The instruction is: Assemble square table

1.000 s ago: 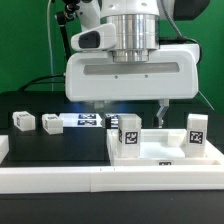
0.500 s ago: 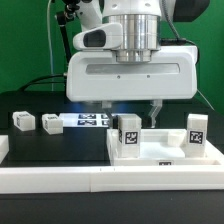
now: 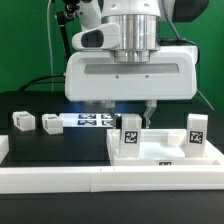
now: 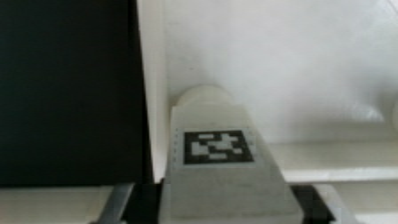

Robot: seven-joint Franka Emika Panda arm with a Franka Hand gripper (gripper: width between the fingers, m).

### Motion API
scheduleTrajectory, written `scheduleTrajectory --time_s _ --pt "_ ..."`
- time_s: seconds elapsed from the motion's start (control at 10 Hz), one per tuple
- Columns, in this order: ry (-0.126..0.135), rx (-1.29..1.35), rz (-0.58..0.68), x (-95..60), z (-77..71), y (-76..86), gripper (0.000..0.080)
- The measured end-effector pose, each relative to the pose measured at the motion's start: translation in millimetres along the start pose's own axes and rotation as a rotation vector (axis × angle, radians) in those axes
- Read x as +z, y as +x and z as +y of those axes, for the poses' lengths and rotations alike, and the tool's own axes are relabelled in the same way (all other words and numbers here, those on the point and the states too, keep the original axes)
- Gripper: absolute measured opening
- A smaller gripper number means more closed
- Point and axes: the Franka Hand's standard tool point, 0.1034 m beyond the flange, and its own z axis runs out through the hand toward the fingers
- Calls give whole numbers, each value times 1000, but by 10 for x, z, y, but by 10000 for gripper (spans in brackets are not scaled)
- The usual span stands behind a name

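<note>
1. The black desk [image 3: 40, 140] carries everything. The arm's broad white housing [image 3: 130, 75] hangs over its middle with the jaws pointing straight down.
2. A long low white rail [image 3: 60, 182] runs along the desk's near edge, in front of the jaws and lower than them.
3. The square table's slab [image 3: 168, 152] lies flat directly under the jaws and stretches off to the exterior view's right. In the wrist view its white face [image 4: 267, 60] ends at an edge close beside the jaws, with the dark desk beyond it.
4. The marker board [image 3: 88, 121] lies flat on the desk, behind the jaws and toward the exterior view's left.
5. The gripped leg [image 3: 130, 137] [image 4: 221, 140] stands upright on the slab near that edge, between the jaws. The jaws are closed on it: the fingers [image 4: 128, 203] sit against its two sides with no gap showing.
6. A second leg [image 3: 196, 135] stands upright on the slab, well away from the jaws to the exterior view's right.
7. Two small blocks [image 3: 22, 121] [image 3: 50, 123] sit near each other on the desk, far from the jaws on the exterior view's left.
</note>
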Motion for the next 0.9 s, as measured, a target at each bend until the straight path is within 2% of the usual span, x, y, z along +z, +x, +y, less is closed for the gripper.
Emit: scheduleTrajectory --time_s 0.3,0.5,0.9 --pt "-2 293 1 1 7 2 288" --pt "9 467 -2 9 20 0 290" --pt "8 869 -5 11 13 -8 290"
